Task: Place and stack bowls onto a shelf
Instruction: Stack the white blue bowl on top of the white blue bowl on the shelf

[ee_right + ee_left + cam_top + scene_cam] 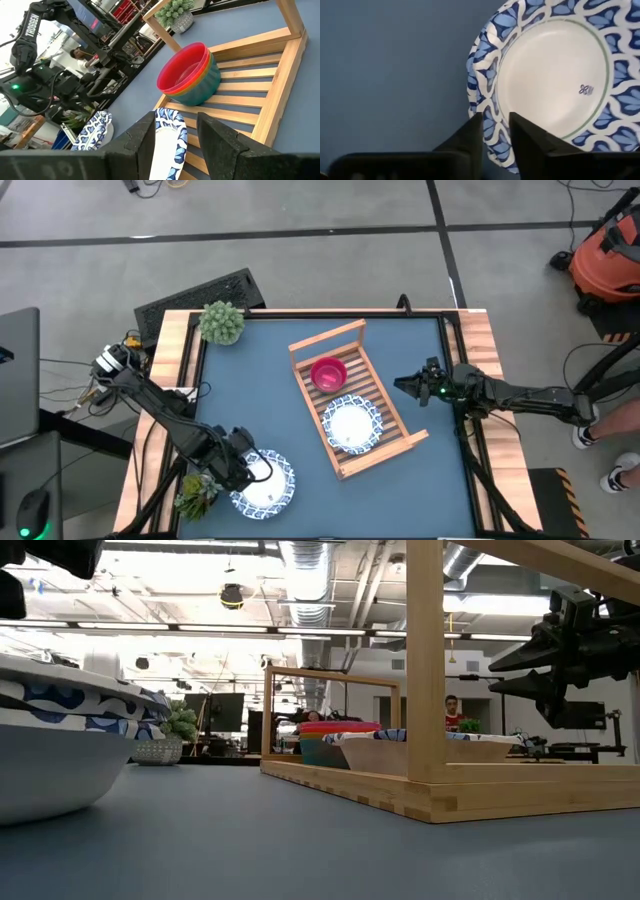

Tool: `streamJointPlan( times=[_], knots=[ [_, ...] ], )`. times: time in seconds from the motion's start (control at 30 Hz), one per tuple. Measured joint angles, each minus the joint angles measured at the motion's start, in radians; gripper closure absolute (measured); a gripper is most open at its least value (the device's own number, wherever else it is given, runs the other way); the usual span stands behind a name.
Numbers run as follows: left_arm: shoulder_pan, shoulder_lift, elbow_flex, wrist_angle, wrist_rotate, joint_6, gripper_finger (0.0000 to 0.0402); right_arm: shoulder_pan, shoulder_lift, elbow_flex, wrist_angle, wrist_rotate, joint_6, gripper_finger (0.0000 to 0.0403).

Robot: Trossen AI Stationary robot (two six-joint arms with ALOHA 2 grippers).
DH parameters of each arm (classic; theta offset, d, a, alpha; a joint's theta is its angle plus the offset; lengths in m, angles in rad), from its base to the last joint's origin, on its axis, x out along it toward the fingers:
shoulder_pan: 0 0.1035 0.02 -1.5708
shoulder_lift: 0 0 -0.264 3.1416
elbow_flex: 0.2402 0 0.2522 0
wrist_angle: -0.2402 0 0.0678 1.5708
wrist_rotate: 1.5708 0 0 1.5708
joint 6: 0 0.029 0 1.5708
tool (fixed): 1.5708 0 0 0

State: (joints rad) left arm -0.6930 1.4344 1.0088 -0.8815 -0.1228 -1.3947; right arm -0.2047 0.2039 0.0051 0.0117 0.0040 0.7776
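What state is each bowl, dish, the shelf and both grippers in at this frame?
Stacked bowls: nested on the shelf, red one on top.
Patterned dish on shelf: resting on the slats beside the stack.
Second patterned dish: on the table, rim below the left gripper's fingers.
Shelf: flat on the table, angled.
Left gripper: opening above the second dish's rim.
Right gripper: open, empty, beside the shelf.

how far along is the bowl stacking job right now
Mostly done: the stack of small bowls, red on top, and one white dish sit on the shelf. In hand: nothing yet; the left gripper is above the second white dish, on the table near the front edge. Left: moving that dish onto the shelf. The right gripper waits open beside the shelf.
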Motion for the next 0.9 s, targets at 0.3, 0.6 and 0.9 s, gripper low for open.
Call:
streamJointPlan(
  times=[0.3,0.6,0.9],
  knots=[
    [0.006,0.040,-0.024,0.023,0.065,0.005,0.0244,0.000,0.000,0.000,0.000,0.001,-0.002,0.0232],
    [0.019,0.049,-0.024,0.020,0.056,0.059,0.0291,0.000,0.000,0.000,0.000,0.002,-0.003,0.0232],
    [0.045,0.089,-0.025,0.040,0.097,0.112,0.0392,0.000,0.000,0.000,0.000,0.003,0.000,0.0232]
  ],
)
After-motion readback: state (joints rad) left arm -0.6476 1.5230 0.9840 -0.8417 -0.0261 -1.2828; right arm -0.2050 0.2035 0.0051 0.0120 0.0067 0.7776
